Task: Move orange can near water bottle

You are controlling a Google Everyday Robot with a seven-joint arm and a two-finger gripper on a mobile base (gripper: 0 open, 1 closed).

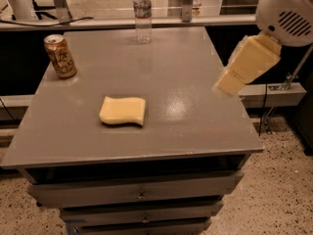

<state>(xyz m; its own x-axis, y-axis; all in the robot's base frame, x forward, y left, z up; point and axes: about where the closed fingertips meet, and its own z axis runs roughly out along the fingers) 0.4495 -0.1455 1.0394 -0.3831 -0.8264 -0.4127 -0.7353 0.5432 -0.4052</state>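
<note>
Orange can (60, 56) stands upright near the far left corner of the worktop (186, 131), well apart from the water bottle (142, 14), which is upright at the middle of the far edge. A yellow sponge (122, 111) lies flat nearer the front edge. The gripper (227, 83) hangs above the right edge, away from all three; whether it is released or clenched cannot be told.

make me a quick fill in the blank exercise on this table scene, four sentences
1. As the camera sees it, the orange can stands upright near the table's ___ edge.
2. The water bottle at the far edge is ___ than the can.
3. Near the table's middle lies a flat ___ sponge.
4. The gripper hovers over the table's ___ edge, apart from the can.

Missing words: left; taller; yellow; right
</note>
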